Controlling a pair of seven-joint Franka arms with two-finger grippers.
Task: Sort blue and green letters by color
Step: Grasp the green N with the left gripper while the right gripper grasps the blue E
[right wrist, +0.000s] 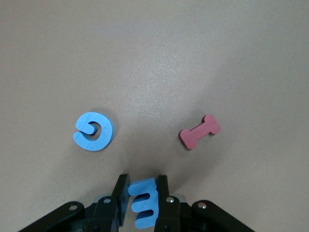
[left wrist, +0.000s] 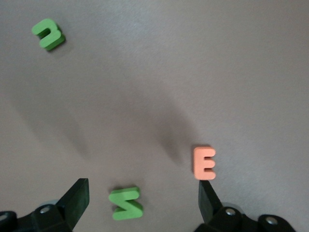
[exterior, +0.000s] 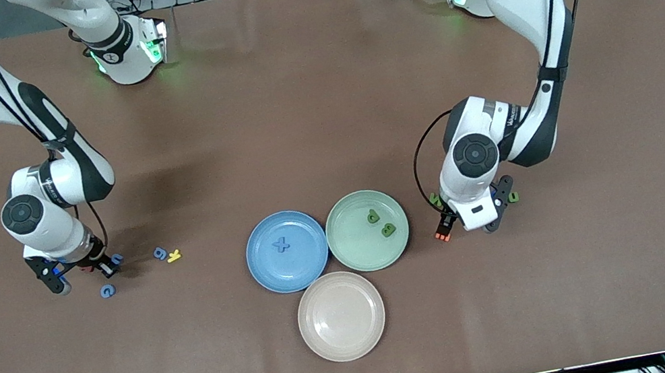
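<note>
Right gripper [right wrist: 143, 193] low at the desk [exterior: 320, 113], right arm's end, jaws clenched on the blue E [right wrist: 144, 203]. Thin edge grip on foam; could twist or slip out on the lift. Blue G [right wrist: 93, 131] and red bone [right wrist: 200, 132] near, could get nudged.

Left gripper [left wrist: 142, 198] low over green N [left wrist: 125, 203], jaws released, orange E [left wrist: 204, 163] just beside one finger; risk of catching the wrong letter. Green u [left wrist: 48, 34] apart.

Blue plate [exterior: 287, 251] holds an X, green plate [exterior: 367, 230] two green letters, beige plate [exterior: 342, 316] nearest the camera. Brown matte cover, slightly creased; cables and racks along the edges.
</note>
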